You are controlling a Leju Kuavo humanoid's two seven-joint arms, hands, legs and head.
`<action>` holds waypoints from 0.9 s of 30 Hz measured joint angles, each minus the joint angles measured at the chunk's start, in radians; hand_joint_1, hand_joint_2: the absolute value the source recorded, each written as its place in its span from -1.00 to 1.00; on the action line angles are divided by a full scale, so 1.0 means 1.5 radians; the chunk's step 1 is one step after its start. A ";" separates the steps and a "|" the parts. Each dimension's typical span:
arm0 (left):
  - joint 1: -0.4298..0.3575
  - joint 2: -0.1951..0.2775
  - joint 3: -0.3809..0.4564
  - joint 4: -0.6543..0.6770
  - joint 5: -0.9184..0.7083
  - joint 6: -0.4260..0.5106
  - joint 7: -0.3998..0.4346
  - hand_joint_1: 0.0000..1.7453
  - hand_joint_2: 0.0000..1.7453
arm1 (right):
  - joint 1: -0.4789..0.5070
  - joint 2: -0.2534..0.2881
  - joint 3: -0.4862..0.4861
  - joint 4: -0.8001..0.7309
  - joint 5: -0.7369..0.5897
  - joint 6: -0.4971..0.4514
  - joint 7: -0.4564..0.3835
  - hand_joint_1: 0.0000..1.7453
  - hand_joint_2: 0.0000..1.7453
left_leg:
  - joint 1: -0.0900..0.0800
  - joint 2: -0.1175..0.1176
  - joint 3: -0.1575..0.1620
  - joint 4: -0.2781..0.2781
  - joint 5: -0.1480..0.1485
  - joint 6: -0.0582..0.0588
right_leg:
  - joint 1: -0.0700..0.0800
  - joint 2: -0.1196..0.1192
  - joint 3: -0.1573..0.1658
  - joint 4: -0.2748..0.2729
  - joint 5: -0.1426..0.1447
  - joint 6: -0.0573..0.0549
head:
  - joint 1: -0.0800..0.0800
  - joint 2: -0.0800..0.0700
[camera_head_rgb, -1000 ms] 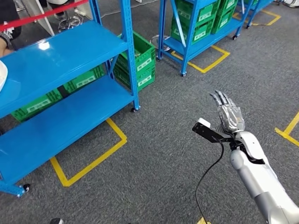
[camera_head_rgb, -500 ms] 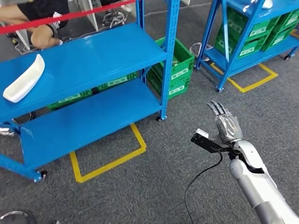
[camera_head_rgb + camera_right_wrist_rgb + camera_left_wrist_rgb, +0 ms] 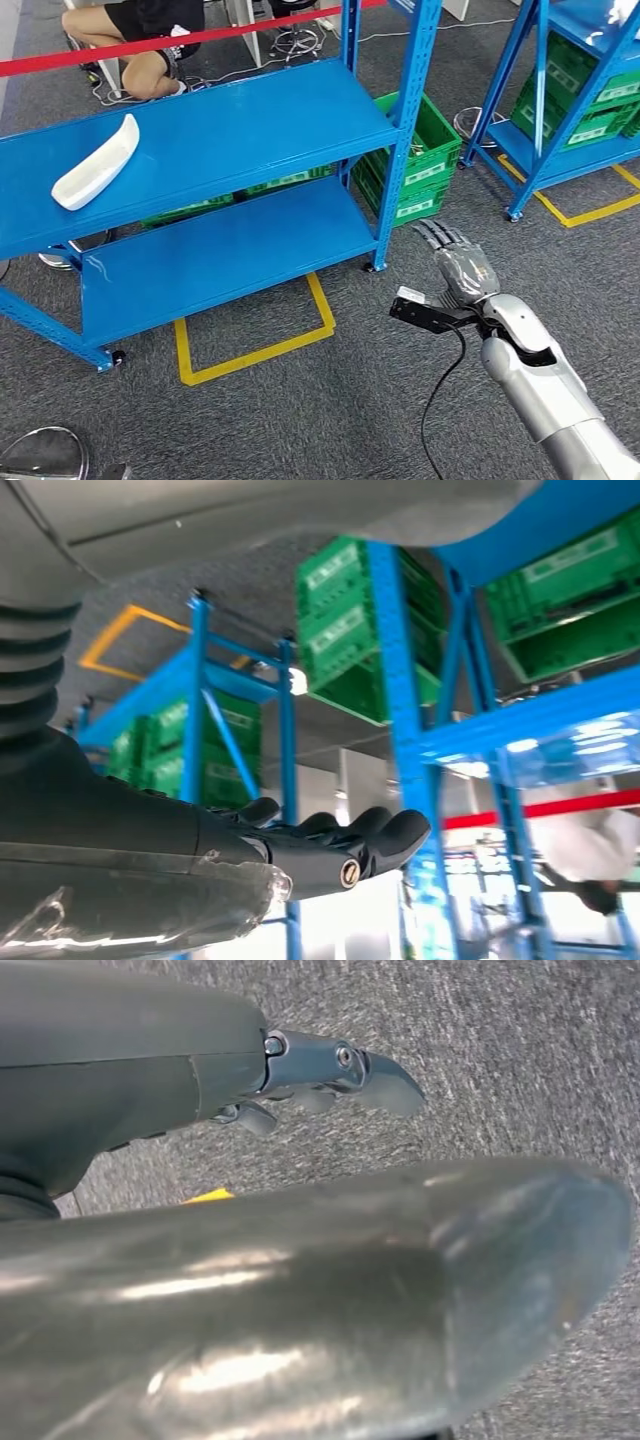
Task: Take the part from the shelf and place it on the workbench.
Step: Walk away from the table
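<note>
- The blue shelf rack (image 3: 226, 130) takes up most of the floor ahead, two levels deep, its feet standing just behind a yellow taped outline (image 3: 256, 345) on the grey carpet.
- A second blue rack (image 3: 543, 120) stands off to the right, with green crates (image 3: 596, 105) stacked on it (what is inside them I cannot tell).
- More green crates (image 3: 419, 165) sit low at the right end of the first rack, open-topped, contents too dim to make out.
- A person (image 3: 151, 45) crouches behind a red tape barrier (image 3: 151, 42) beyond the rack.
- The right hand (image 3: 462, 268) is raised in front of the robot, fingers spread apart, holding nothing, well apart from the rack.
- The white part (image 3: 96, 163), long and curved, lies on the upper level toward its left end.
- The left hand (image 3: 332, 1065) hangs over the carpet; its fingers lie loosely extended with nothing in them.
</note>
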 joint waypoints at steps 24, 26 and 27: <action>0.003 -0.003 0.000 0.000 0.007 0.020 0.034 -1.00 -1.00 | 0.014 0.001 0.034 -0.002 -0.015 -0.024 0.022 -1.00 -1.00 | 0.019 -0.140 0.011 -0.020 0.003 0.010 | -0.007 0.106 -0.017 -0.001 0.014 0.002 | 0.005 0.000; 0.003 -0.003 0.000 0.000 0.007 0.020 0.033 -1.00 -1.00 | 0.025 0.001 0.029 0.000 -0.031 -0.024 0.020 -1.00 -1.00 | 0.020 -0.137 0.012 -0.022 0.004 0.006 | -0.005 0.107 -0.018 0.000 0.014 -0.001 | 0.005 0.000; 0.003 -0.004 0.000 0.000 0.008 0.020 0.033 -1.00 -1.00 | 0.033 0.002 0.023 0.001 -0.048 -0.023 0.017 -1.00 -1.00 | 0.021 -0.136 0.012 -0.023 0.004 0.002 | -0.005 0.108 -0.018 0.000 0.014 -0.002 | 0.005 0.000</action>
